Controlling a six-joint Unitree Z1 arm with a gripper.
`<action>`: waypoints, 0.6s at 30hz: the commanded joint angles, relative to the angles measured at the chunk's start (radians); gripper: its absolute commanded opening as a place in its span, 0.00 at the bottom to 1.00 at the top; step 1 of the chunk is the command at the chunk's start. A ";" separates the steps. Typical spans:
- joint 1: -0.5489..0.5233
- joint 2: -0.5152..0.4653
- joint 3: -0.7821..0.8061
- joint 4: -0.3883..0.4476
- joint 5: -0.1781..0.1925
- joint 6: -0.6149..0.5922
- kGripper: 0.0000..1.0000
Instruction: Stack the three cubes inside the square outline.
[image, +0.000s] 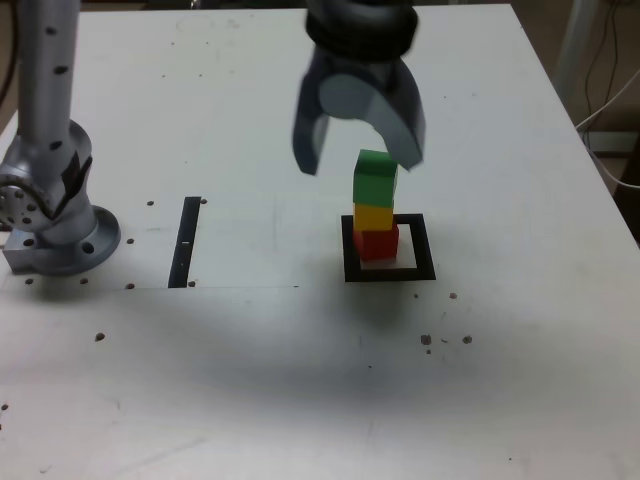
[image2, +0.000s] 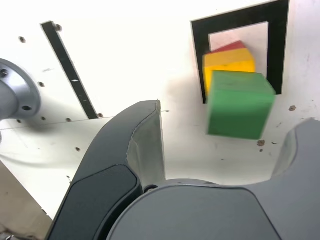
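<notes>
The three cubes stand as one column inside the square outline (image: 389, 250): the red cube (image: 377, 243) at the bottom, the yellow cube (image: 374, 216) on it, the green cube (image: 375, 178) on top. They look like small rigid blocks, probably light, with flat smooth faces that could slip under a weak pinch; the best hold on any one is across two opposite side faces, squarely, since a nudge would likely topple the column. The stack's long axis runs straight up from the desk (image: 520, 380), though the green cube sits slightly turned and offset against the yellow one, as the wrist view shows. The tower occupies the outline's side on the exterior view's left, touching or overlapping the tape there. The hand (image: 357, 150) hangs just above and beside the green cube, spread wide and holding nothing. A black tape strip (image: 185, 242) lies well apart toward the exterior view's left, near the arm's base (image: 55, 235)
</notes>
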 joint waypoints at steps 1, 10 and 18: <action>0.002 -0.038 0.021 0.006 0.011 -0.005 0.99; 0.002 -0.169 0.227 -0.024 0.055 -0.054 0.99; 0.002 -0.265 0.475 -0.143 0.050 -0.096 0.99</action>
